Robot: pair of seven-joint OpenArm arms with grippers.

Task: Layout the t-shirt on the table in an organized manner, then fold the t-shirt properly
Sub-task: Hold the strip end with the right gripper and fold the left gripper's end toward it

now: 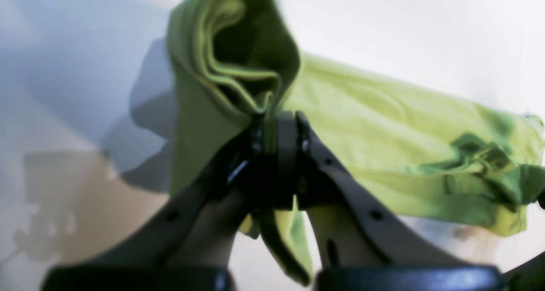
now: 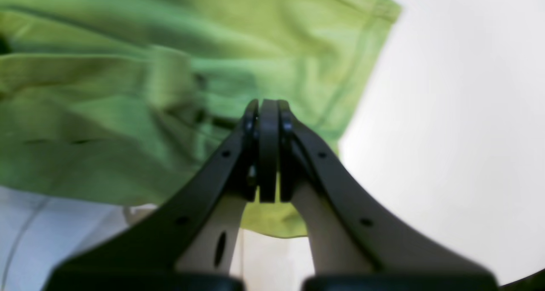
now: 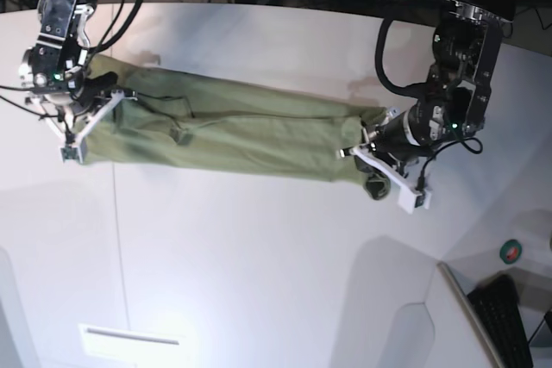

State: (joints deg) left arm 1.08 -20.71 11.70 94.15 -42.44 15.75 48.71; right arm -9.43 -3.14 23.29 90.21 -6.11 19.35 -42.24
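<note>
With the t-shirt (image 3: 224,131) stretched long across the table (image 3: 259,265), pinched by the left gripper (image 1: 279,125) while the right gripper (image 2: 268,112) is pressed together on its other end, cloth could be dragged askew if lifted.

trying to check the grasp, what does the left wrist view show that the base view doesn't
Only the left wrist view shows the left gripper shut on a bunched, rolled fold of the t-shirt, cloth pinched between its jaws. Only the base view shows the whole shirt stretched long between both arms, the right gripper at its other end, and a keyboard. Both show green cloth on the white table.
</note>
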